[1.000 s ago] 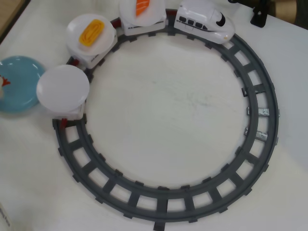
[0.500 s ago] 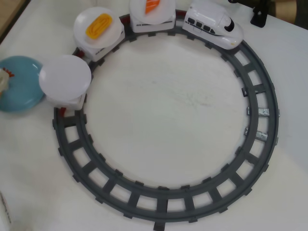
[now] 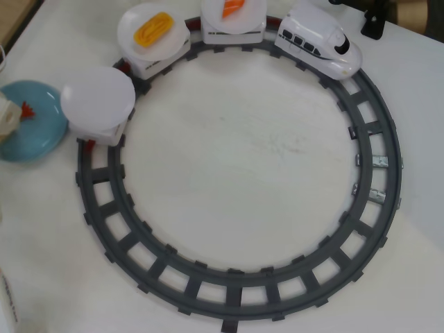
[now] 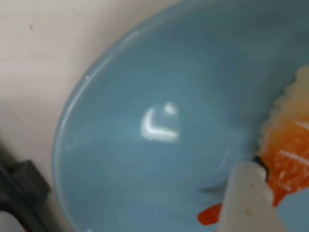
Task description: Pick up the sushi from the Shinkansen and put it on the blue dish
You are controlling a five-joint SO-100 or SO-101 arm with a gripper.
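Observation:
The blue dish (image 3: 35, 132) lies at the far left of the overhead view, just outside the track. My gripper (image 3: 8, 118) is over its left part, mostly cut off by the frame edge, and the red tail of the shrimp sushi (image 3: 26, 109) sticks out from it. In the wrist view the blue dish (image 4: 145, 87) fills most of the frame. The sushi (image 4: 289, 145) is at the right edge, with one white finger (image 4: 248, 198) pressed against it. My gripper (image 4: 282, 169) looks shut on it, low over the dish. The white Shinkansen (image 3: 319, 41) stands at the top right of the track.
A grey ring of track (image 3: 236, 288) fills the table. Three cars trail the train: an empty white plate (image 3: 97, 97) right beside the blue dish, one with a yellow egg piece (image 3: 153, 30), one with an orange salmon piece (image 3: 233, 7). A black stand (image 3: 374, 24) is at the top right.

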